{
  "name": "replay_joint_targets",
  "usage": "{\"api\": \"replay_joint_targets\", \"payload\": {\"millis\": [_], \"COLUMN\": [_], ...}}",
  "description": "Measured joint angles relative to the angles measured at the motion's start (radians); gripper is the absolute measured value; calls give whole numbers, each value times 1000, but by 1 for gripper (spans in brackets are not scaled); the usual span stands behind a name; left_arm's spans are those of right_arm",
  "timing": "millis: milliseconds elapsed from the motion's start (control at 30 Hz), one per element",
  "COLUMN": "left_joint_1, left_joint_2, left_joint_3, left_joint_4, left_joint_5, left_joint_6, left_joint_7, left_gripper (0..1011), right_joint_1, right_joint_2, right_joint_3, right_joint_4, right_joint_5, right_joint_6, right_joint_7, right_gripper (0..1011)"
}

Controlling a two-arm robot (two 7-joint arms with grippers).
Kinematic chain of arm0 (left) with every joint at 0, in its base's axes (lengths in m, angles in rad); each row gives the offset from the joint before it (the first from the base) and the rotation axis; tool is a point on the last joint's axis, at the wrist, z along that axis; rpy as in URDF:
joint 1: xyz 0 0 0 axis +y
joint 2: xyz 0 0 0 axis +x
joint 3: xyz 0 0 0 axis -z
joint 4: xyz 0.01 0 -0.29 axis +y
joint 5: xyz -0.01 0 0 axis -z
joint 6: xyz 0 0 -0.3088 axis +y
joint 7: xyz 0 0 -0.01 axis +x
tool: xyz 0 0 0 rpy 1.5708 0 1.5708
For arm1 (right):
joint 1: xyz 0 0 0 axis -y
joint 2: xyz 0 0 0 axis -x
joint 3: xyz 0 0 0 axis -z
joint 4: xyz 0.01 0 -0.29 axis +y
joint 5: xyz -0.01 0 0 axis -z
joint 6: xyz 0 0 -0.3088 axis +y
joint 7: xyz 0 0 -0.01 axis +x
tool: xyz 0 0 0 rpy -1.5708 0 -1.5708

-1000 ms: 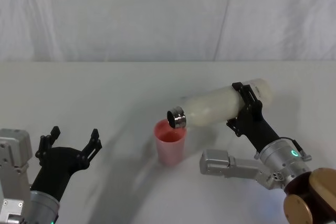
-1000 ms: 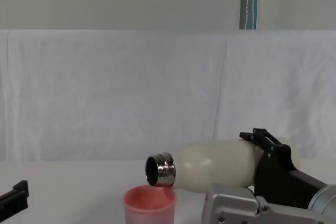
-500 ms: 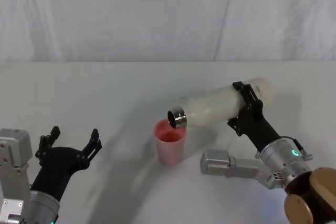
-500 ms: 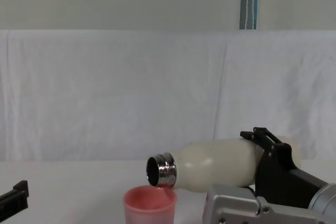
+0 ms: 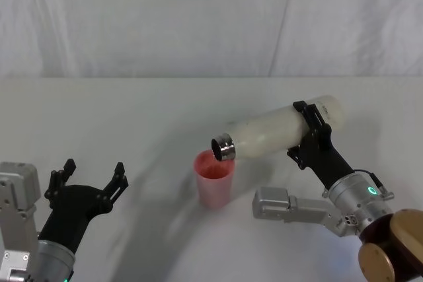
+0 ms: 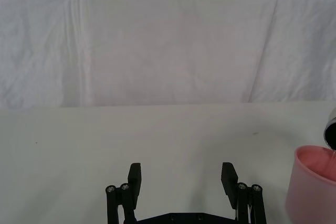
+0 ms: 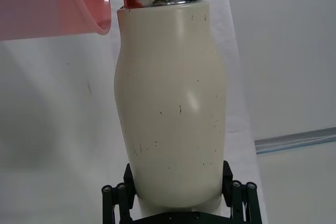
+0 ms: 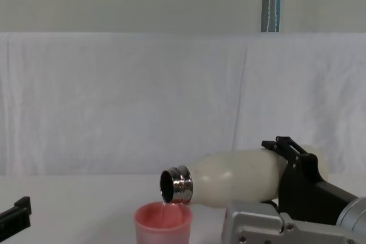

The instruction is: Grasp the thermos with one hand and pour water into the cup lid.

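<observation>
We see the thermos [image 5: 277, 133], a cream-white matte bottle with a shiny threaded steel neck, tipped nearly flat right of centre in the head view, mouth lower than base. Our right tool [image 5: 310, 138] clamps its body near the base. The steel mouth hangs just above the rim of the cup lid, a small pink tapered cup standing on the white desk [image 5: 132, 117] near mid-frame. Our left tool [image 5: 89, 179] sits at lower left, fingers spread wide, holding nothing.
</observation>
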Motion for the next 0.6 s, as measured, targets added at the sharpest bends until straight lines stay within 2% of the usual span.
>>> {"api": "replay_joint_targets", "payload": {"millis": [600], "left_joint_1": [0], "left_joint_2": [0], "left_joint_3": [0], "left_joint_4": [0], "left_joint_5": [0], "left_joint_6": [0], "left_joint_7": [0], "left_gripper": [1001], "right_joint_1": [7], "right_joint_2": [-2], "right_joint_3": [-4], "right_joint_4": [8], "right_joint_5": [-2], "right_joint_6": [0], "right_joint_7": [0], "right_gripper": [955]}}
